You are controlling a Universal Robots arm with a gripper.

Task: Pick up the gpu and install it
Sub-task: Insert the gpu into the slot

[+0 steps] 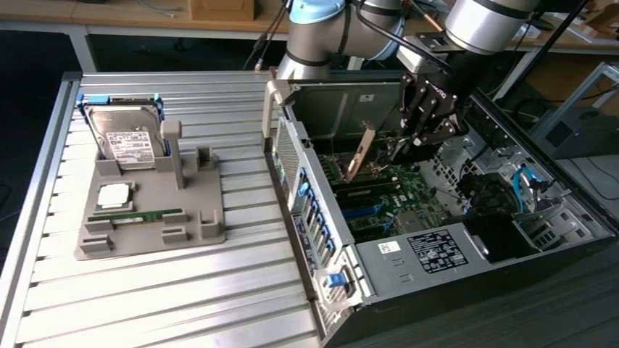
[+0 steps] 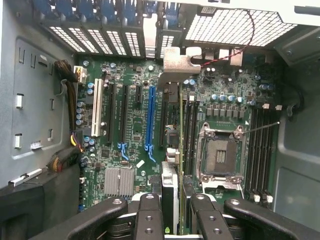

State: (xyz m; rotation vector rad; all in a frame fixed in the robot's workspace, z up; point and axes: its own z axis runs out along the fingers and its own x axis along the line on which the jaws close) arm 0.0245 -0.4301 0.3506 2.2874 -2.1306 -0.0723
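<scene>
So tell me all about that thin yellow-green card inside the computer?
The gpu is a thin flat card, yellow-green edge-on, with a silver bracket at the end nearest the vented back wall. It stands on edge, slightly tilted, over the green motherboard inside the open computer case. The tool clamps its other end. Whether it touches a slot is unclear.

I counted one bench (image 1: 145, 290), one computer case (image 1: 309, 190) and one grey holder (image 1: 198, 226). On the holder I counted one hard drive (image 1: 130, 141), one processor chip (image 1: 114, 194) and one green memory stick (image 1: 135, 216). I counted one arm (image 1: 320, 36), one tool (image 2: 172, 220) and one gpu (image 1: 362, 154). On the one mainboard (image 2: 140, 70) I counted one blue slot (image 2: 150, 120), one white slot (image 2: 98, 110), one processor socket (image 2: 220, 155) and one finned heat sink (image 2: 120, 181).
</scene>
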